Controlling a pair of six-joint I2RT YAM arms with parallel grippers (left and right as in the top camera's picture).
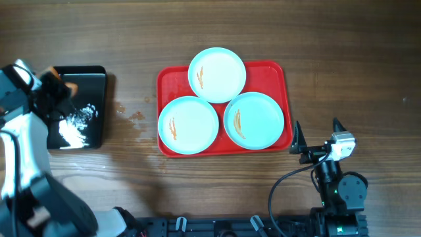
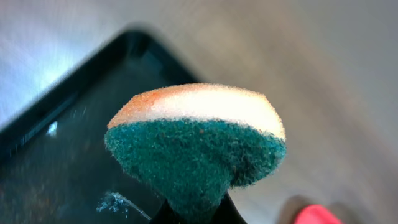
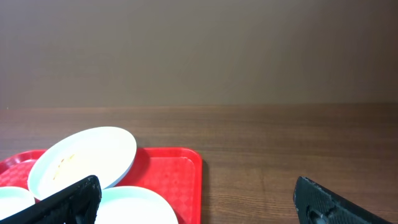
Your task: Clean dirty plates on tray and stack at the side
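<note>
The left claw (image 1: 58,84) is clamped on a green-and-white sponge (image 2: 196,140) above the black tray (image 1: 94,133), well to the left of the red tray (image 1: 270,71). Three orange-streaked plates lie on the red tray: one at its far edge (image 1: 217,74), one near-left (image 1: 188,124) and one near-right (image 1: 254,120). The near-left plate lies closest to the sponge, so the coming move probably runs rightward. The right claw (image 1: 316,125), spread wide and empty, sits just off the red tray's near-right corner.

Left gripper (image 1: 58,83) clamps sponge (image 2: 196,143); right gripper (image 1: 316,128) spread wide.
</note>
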